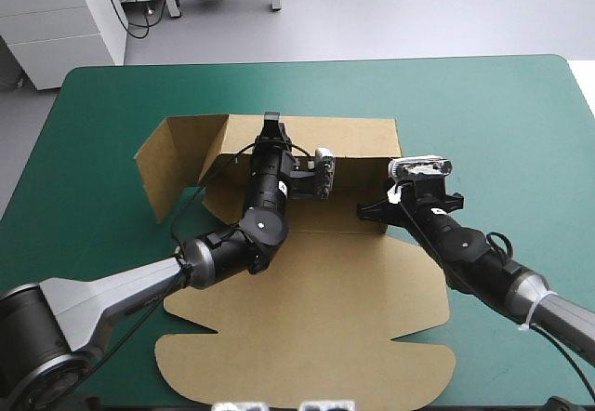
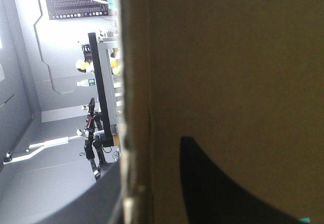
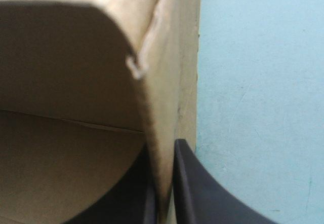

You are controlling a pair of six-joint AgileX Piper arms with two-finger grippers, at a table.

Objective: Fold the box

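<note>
The brown box (image 1: 307, 327) lies mid-table, its wide lid flat toward the near edge. Its back wall (image 1: 316, 137) stands raised, and a side flap (image 1: 172, 165) angles outward at the left. My left gripper (image 1: 271, 123) reaches over the top edge of the back wall. In the left wrist view the board (image 2: 228, 57) stands between that gripper's (image 2: 147, 155) black fingers, which are partly open. My right gripper (image 1: 370, 211) sits at the box's right wall. In the right wrist view the wall's edge (image 3: 157, 107) runs down between that gripper's (image 3: 163, 183) fingers, shut on it.
Bare teal-green cover (image 1: 483, 113) stretches to the right of the box and along the far side. The same cover (image 3: 253, 82) lies just outside the right wall. A narrower strip of cover (image 1: 84, 169) is left of the out-turned flap.
</note>
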